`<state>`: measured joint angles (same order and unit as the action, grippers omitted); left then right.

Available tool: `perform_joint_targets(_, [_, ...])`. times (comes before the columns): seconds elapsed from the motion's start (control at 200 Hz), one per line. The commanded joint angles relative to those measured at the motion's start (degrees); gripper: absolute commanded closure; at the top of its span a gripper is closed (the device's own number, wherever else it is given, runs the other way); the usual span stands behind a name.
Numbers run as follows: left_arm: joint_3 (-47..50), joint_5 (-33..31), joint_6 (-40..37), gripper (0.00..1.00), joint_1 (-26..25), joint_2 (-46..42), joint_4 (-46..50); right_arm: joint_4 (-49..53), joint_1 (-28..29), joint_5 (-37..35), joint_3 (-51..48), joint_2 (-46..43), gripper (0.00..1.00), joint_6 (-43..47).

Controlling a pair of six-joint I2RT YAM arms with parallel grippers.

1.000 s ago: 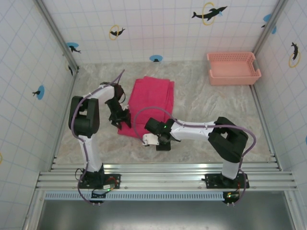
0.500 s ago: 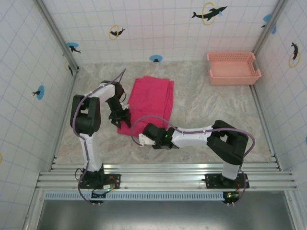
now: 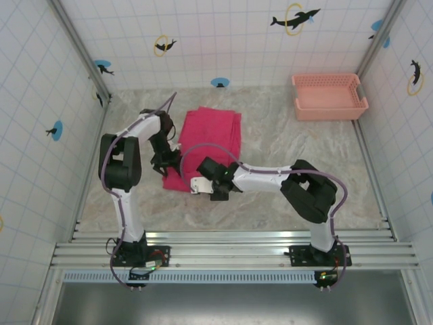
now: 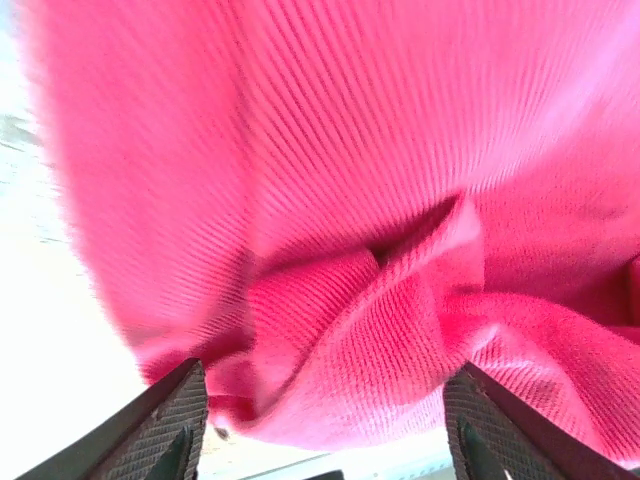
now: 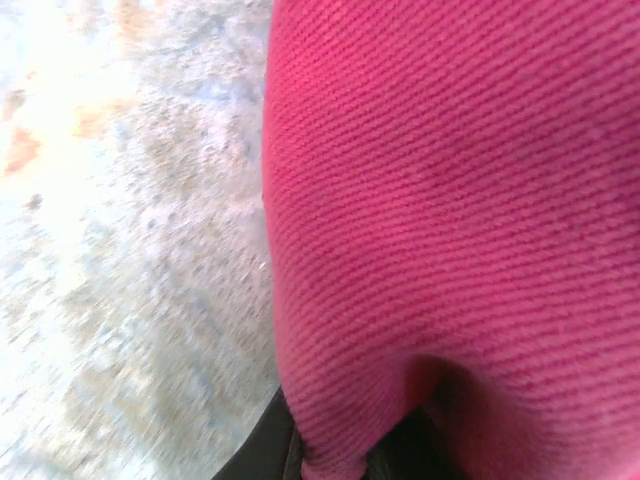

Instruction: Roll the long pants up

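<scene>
The fingers [image 4: 165, 430] of the left gripper [image 4: 322, 400] stand wide apart, with a crumpled fold of cloth lying loose between them. The fingers [image 5: 265, 455] of the right gripper [image 5: 335, 450] sit close together with a tongue of cloth squeezed between them, so I judge them clamped on the hem.

The marbled table [image 3: 291, 162] carries the long pants [image 3: 213, 139], folded into a strip left of its middle and running from near to far. The pink basket [image 3: 329, 96] sits well apart in the far right corner. From above, the left gripper is at the strip's left edge, close to its near end. The right gripper is at the near edge itself.

The step in hand looks like starting the roll from the near end. To do it well, the left fingers should first close on that loose fold. Both grippers would then hold the hem level with each other and turn it over toward the far end together. If one side leads, the roll will likely skew into a cone. A slack first turn would leave the whole roll loose.

The top view gives the strip's full lie and both arms' reach, but the wrists hide the fingers there. The left wrist view shows the open jaws and the bunched fold. The right wrist view shows the cloth's ribbed weave, its left edge, and bare table beside it.
</scene>
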<state>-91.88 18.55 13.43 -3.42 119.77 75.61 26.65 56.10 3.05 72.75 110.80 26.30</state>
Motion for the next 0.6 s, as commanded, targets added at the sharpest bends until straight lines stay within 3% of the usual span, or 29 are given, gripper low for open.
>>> perform_joint_targets(0.0, [-4.5, 0.3, -0.4, 0.34, 3.6, -1.4, 2.3, 17.2, -2.3, 23.0, 4.0, -0.8, 0.89, -2.5])
perform_joint_targets(0.13, [-9.2, -0.7, -0.8, 0.32, 5.4, -2.9, 4.7, 25.3, -6.1, 42.3, 11.4, 3.7, 0.89, -5.5])
perform_joint_targets(0.33, [-7.7, -0.6, 1.4, 0.31, 5.3, -9.9, 3.4, 25.2, -12.6, 65.6, 16.2, 12.6, 0.92, -15.6])
perform_joint_targets(0.39, [-6.1, -0.4, 2.1, 0.31, 5.0, -12.5, 2.5, 23.3, -14.4, 68.5, 16.0, 14.4, 0.92, -19.6])
perform_joint_targets(0.465, [-4.5, -0.7, 2.0, 0.31, 4.3, -15.1, 2.4, 13.6, -16.5, 70.6, 13.2, 14.9, 0.92, -29.8])
perform_joint_targets(0.595, [-1.6, -2.6, 1.8, 0.31, 1.5, -17.7, 2.7, 8.7, -19.6, 69.9, 11.4, 15.9, 0.92, -35.8])
